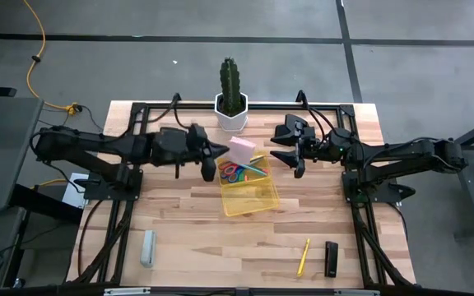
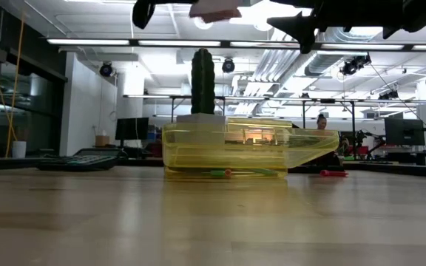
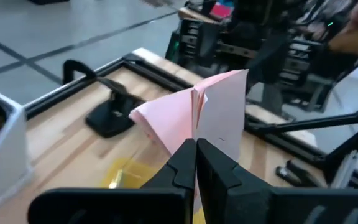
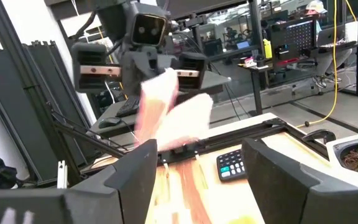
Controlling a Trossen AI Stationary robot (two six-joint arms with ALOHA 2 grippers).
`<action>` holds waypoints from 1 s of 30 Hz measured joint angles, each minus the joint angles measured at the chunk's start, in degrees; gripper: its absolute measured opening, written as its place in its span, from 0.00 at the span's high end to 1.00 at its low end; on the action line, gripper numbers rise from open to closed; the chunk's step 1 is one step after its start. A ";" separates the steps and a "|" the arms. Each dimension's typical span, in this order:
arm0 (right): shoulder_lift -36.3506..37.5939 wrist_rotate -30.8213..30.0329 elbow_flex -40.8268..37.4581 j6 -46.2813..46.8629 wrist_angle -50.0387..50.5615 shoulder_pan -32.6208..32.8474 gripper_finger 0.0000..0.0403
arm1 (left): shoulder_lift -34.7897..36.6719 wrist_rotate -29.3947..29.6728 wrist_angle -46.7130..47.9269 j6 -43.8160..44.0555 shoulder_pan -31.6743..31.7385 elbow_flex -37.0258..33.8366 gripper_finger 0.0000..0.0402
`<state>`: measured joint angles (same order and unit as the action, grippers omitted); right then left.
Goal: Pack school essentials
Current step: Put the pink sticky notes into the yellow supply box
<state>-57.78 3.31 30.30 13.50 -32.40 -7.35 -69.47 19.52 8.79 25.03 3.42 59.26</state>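
Observation:
My left gripper (image 1: 220, 151) is shut on a pink sticky-note pad (image 1: 242, 149), held in the air over the far end of a clear yellow box (image 1: 255, 202). Scissors with blue and red handles (image 1: 235, 172) lie in the box. A yellow pencil (image 1: 304, 256) lies flat on the table near the front right. My right gripper (image 1: 291, 153) hangs open to the right of the pad, level with it, with nothing between its fingers. In the low view the pad (image 2: 214, 9) shows high above the box (image 2: 228, 148). My left gripper pinches the pad's near edge (image 3: 197, 135) between its two shut fingers (image 3: 182, 163). The fingers come from the table's left, nearly level, tipped a little down. The pad is lifted clear and stands out beyond the fingertips, its sheets fanned apart.
A potted cactus (image 1: 231, 97) stands at the far edge behind the box. A grey oblong block (image 1: 147, 247) lies front left, a black oblong thing (image 1: 331, 258) front right. A black calculator (image 4: 232, 164) sits on the table under the left arm. A small red piece lies by the box, a green one in it.

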 joint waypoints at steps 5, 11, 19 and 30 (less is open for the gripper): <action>0.00 0.15 0.00 -0.02 0.00 0.00 0.44 | 0.06 0.68 -2.80 0.95 -0.83 -0.91 1.00; 0.00 0.17 0.00 -0.03 0.00 0.01 0.44 | 0.06 1.59 -2.75 0.88 -0.02 -0.96 1.00; 0.00 0.17 0.00 -0.02 -0.02 0.00 0.44 | -3.09 1.67 -3.04 3.75 2.57 -0.96 1.00; 0.02 0.17 0.00 -0.04 -1.51 0.02 0.44 | -18.57 -0.37 -4.57 26.79 4.49 -0.96 1.00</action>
<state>-57.76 3.49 30.30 13.46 -33.91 -7.34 -88.04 19.16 4.22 51.82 7.91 58.30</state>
